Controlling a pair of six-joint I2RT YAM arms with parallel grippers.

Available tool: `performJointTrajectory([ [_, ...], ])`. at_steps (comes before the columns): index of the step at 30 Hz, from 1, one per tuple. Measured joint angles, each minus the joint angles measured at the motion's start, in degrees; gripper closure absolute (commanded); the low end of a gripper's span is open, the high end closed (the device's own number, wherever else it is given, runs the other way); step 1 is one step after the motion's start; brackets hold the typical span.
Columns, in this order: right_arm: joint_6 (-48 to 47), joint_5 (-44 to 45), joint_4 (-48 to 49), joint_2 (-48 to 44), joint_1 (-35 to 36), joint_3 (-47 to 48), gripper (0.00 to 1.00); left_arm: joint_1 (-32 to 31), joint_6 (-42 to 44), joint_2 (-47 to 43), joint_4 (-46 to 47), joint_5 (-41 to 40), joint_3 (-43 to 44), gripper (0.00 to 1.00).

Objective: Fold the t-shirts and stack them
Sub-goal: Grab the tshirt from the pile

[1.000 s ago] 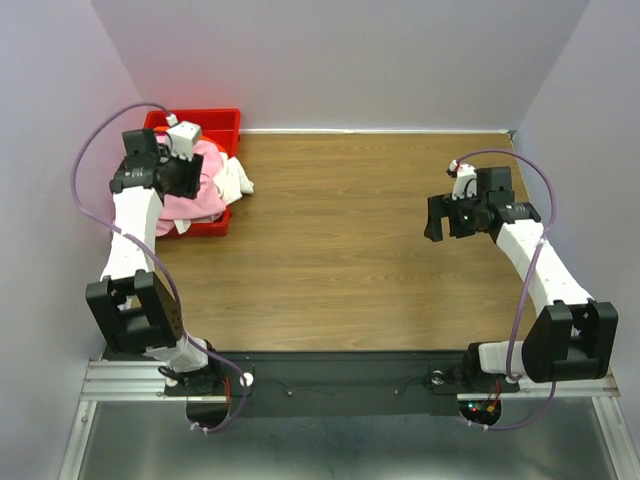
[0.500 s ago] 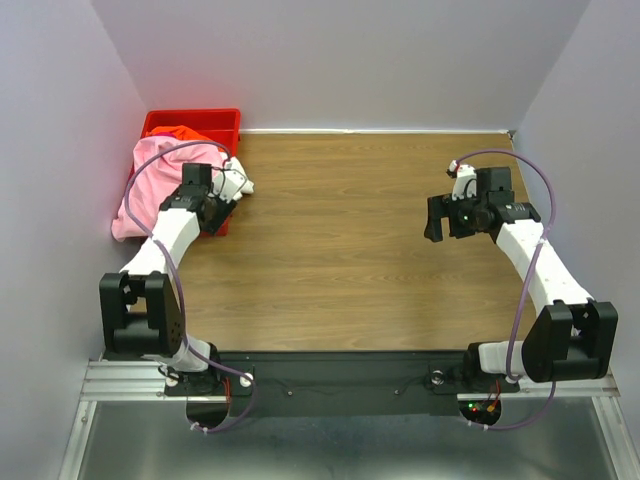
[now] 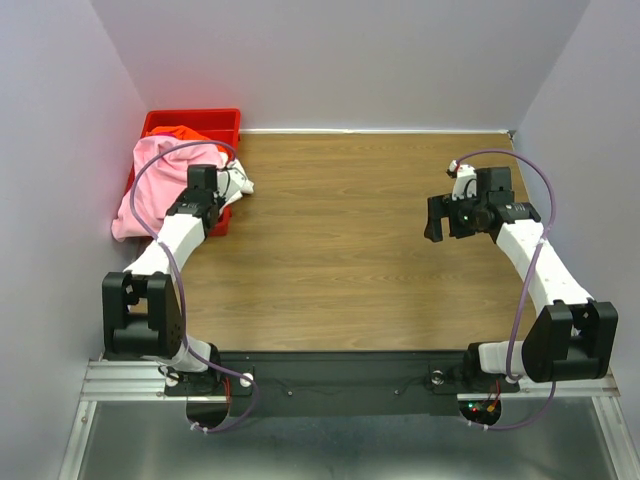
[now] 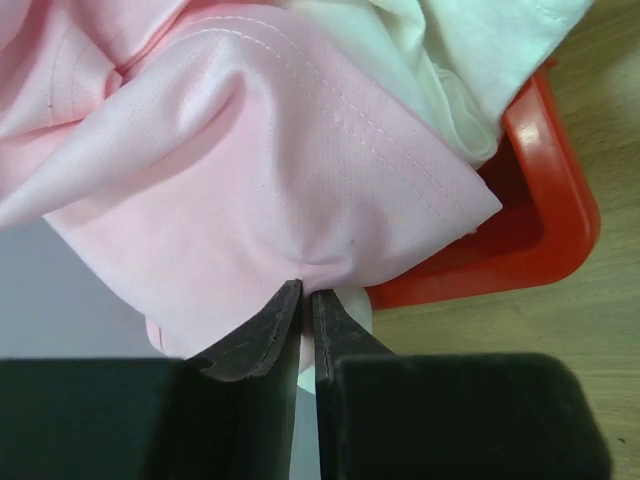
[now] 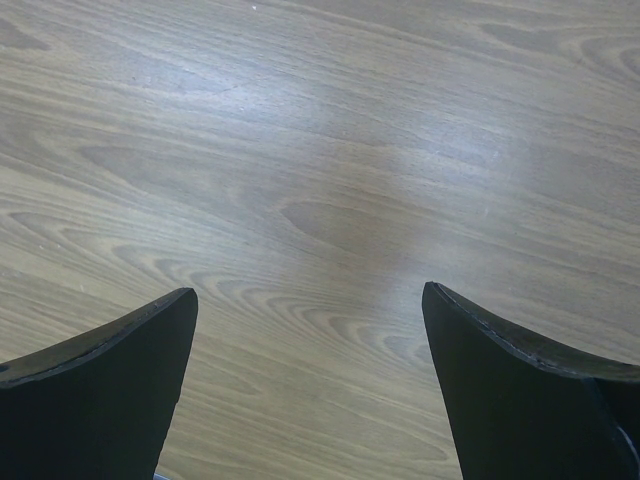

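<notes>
A light pink t-shirt (image 3: 158, 185) lies heaped over the red bin (image 3: 205, 122) and spills past its left side. My left gripper (image 3: 207, 182) is shut on a fold of the pink t-shirt (image 4: 250, 180), pinched at the fingertips (image 4: 283, 310) of that left gripper (image 4: 305, 292). A white t-shirt (image 3: 238, 181) hangs over the bin's right edge (image 4: 545, 215) and fills the upper right as white cloth (image 4: 470, 50). An orange-red t-shirt (image 3: 178, 132) peeks out behind the pink one. My right gripper (image 3: 437, 218) hovers open over bare wood, right gripper (image 5: 310, 305) holding nothing.
The wooden table (image 3: 340, 240) spreads between the two arms. Lilac walls close in on the left, back and right. The bin stands in the back left corner against the wall.
The left arm has come down from above the bin to its near side, and its jaws have closed on the pink t-shirt. The pink cloth now spills leftward. The right arm is still.
</notes>
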Motion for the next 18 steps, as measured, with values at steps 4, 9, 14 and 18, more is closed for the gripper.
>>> performJointTrajectory([
  [4,0.00,0.02,0.00,0.00,0.00,0.00,0.00,0.00,-0.02,-0.02,0.46,-0.55,0.94,1.00],
  [9,0.02,0.02,0.00,0.00,0.00,0.00,0.00,0.00,-1.86,-2.40,-0.85,-0.13,7.02,1.00],
  [14,0.17,0.02,0.00,0.00,0.00,0.02,0.00,0.42,-5.18,-4.63,0.72,-0.87,22.80,1.00],
  [18,0.20,0.02,-0.02,0.00,0.00,0.02,0.00,1.70,-7.52,-3.34,4.28,-2.67,40.02,1.00],
])
